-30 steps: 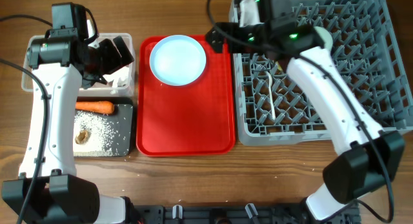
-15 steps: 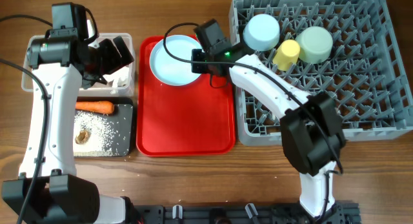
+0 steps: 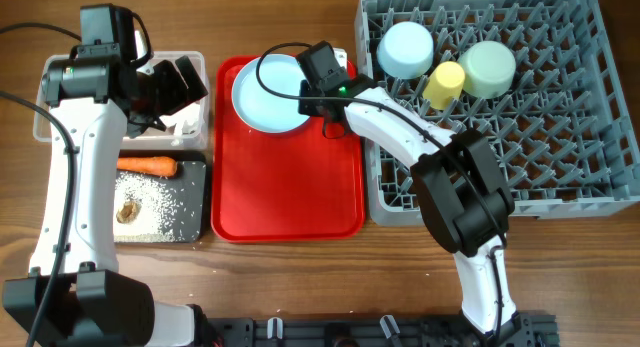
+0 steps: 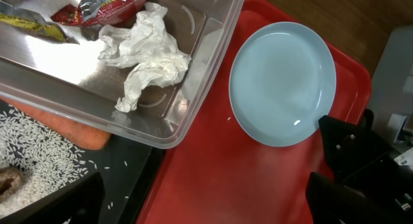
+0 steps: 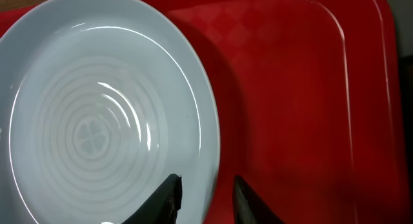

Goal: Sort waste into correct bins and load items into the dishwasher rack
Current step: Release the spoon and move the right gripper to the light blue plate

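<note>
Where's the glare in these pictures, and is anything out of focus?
Left wrist view: bright glare washes out the floor of the clear tub, and a small glint sits on the plate. Right wrist view: short glints on the plate, the dark fingers at the bottom edge soft. Overhead view: even light, nothing blurred.

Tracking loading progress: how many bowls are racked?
2. A blue bowl near the rack's far-left corner, a second bowl right of the yellow cup. The right arm may hide more.

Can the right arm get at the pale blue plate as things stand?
Probably yes: the right gripper straddles the rim of the pale blue round plate on the flat red tray; nothing blocks it.
</note>
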`<state>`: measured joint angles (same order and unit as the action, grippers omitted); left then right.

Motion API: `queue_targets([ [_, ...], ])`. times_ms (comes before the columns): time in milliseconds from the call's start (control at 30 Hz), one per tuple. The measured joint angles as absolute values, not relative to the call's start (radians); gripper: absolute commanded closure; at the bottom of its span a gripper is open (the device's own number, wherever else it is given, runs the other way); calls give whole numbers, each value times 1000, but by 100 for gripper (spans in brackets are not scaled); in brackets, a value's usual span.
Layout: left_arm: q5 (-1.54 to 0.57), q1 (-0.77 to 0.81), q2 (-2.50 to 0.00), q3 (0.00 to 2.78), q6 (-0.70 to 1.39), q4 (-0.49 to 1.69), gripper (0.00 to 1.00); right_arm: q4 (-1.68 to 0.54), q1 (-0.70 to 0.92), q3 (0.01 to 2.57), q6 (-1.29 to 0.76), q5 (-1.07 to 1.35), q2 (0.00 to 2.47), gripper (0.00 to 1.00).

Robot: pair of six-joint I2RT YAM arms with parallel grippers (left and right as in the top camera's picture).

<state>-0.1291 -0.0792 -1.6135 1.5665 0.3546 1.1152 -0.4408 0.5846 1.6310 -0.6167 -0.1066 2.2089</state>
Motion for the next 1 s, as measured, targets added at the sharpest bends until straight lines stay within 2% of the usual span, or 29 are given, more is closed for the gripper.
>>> queue_targets([
  [400, -129, -79, -1613, 1567, 355, 1115, 0, -372, 588, 1631, -617, -125, 2273, 74],
  [733, -129, -79, -1613, 1567, 355, 1115, 0, -335, 594, 1631, -624, -126, 2283, 95],
  [1000, -129, -79, -1613, 1567, 355, 1115, 0, -337, 594, 1636, -614, -128, 2283, 96],
])
